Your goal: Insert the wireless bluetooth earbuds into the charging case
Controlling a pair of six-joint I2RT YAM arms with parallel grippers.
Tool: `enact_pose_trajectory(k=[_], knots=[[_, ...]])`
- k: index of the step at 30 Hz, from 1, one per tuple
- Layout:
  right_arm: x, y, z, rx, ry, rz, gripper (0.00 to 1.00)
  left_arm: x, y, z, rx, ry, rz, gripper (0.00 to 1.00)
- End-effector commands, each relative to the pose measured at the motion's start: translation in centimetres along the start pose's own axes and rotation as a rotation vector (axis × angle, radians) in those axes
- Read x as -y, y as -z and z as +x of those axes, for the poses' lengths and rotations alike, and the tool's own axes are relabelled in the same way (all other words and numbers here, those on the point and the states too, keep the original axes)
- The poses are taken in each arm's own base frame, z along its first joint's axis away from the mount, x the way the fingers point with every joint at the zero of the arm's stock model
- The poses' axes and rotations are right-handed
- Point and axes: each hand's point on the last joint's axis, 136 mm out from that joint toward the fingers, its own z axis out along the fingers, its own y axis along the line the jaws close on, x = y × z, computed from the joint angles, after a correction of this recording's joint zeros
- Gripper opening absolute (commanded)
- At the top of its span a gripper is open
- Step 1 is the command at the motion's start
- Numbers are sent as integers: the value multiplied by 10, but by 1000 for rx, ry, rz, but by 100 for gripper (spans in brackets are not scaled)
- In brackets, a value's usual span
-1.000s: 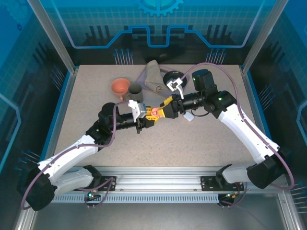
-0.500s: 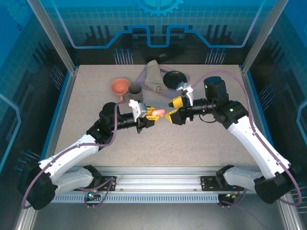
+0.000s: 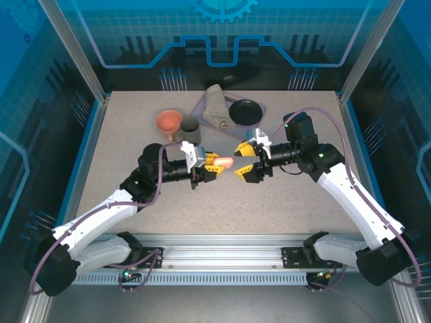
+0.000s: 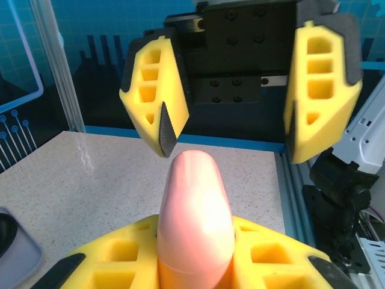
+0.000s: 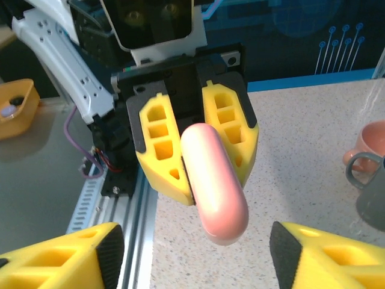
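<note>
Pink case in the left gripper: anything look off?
Nothing damaged or spilled. The pink case sits clamped in the left gripper, looks shut, and juts toward the open, empty right gripper.

Setting: robot lab test cell. Speckled tabletop [image 3: 114,134] fenced by aluminium posts [image 3: 73,47] and blue panels [image 3: 222,40] printed with gear and circuit graphics. Two white robot arms [image 3: 350,195] are bolted to a metal rail [image 3: 222,245] at the near edge.
</note>
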Motion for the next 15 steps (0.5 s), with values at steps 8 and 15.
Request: enact_pose_trajectory(k=[8,15], knots=[[-11,-17,-4,-24,38,-77,55,10,1,-25,42,-28,50,0],[-12,-21,-7,-15,26,-99,48,8,-1,-24,38,-27,50,0]])
